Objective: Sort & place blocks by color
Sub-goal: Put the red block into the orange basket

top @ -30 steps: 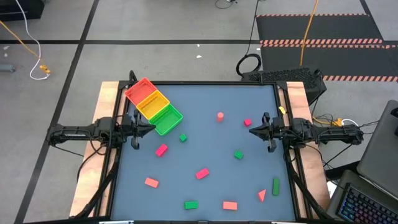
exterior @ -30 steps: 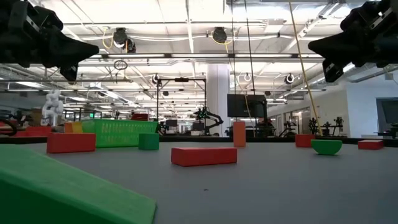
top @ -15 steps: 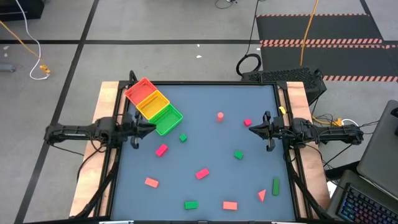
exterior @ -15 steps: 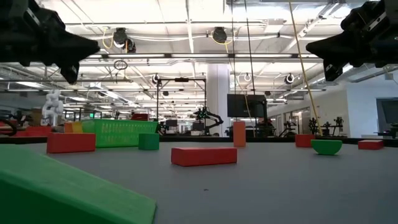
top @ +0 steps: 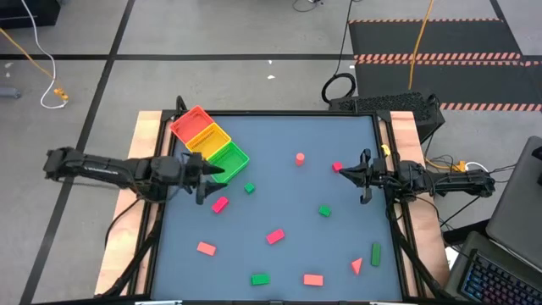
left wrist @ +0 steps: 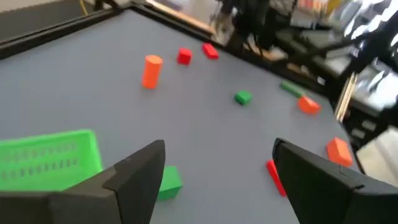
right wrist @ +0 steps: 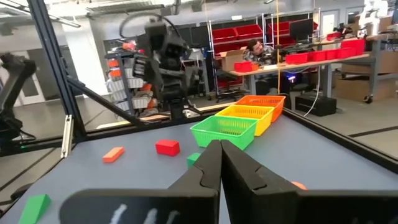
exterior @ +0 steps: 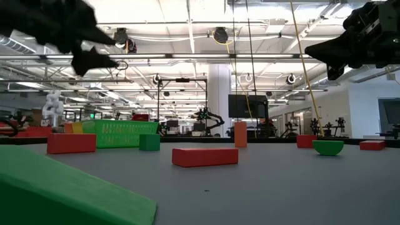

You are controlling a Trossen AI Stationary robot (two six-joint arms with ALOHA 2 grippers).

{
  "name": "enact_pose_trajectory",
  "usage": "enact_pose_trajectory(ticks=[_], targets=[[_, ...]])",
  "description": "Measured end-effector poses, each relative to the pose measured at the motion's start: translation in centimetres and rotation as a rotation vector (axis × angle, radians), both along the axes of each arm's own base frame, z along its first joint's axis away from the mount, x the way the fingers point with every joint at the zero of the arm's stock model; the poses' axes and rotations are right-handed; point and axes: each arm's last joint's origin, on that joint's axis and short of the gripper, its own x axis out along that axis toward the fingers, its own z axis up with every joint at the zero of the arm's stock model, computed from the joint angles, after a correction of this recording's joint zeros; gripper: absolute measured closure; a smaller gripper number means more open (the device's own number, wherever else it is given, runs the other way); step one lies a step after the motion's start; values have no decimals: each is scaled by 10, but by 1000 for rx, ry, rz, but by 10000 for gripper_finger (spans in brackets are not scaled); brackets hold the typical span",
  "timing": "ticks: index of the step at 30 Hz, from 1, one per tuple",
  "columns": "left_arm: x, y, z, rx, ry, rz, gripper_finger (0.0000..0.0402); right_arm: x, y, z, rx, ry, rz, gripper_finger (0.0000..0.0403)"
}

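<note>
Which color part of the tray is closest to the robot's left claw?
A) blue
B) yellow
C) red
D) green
D: in the view from above, the left gripper hangs just beside the green end of the tray, while the yellow and red parts lie farther off toward the table's back corner.

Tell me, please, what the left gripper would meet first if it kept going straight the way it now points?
Probably the small green cube: the left gripper, open above the table beside the tray's green end, points toward it. If it travels level at its present height, it may pass over the cube.
</note>
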Motion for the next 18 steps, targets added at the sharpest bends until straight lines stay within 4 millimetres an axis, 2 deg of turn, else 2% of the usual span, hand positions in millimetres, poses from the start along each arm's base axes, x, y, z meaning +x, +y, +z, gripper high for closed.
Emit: enact_pose_trajectory(ticks=[5,8,12,18], targets=[[38,-15,31,40,204,15,133,0,0,0,0,0,3,403],[56,-20,34,29,408,39,154,0,0,0,0,0,4,403],[69,-25,21,26,715,93,163,0,0,0,0,1,5,403],[77,-30,-13,-85,1037,204,133,0,0,-1,-1,8,5,403]])
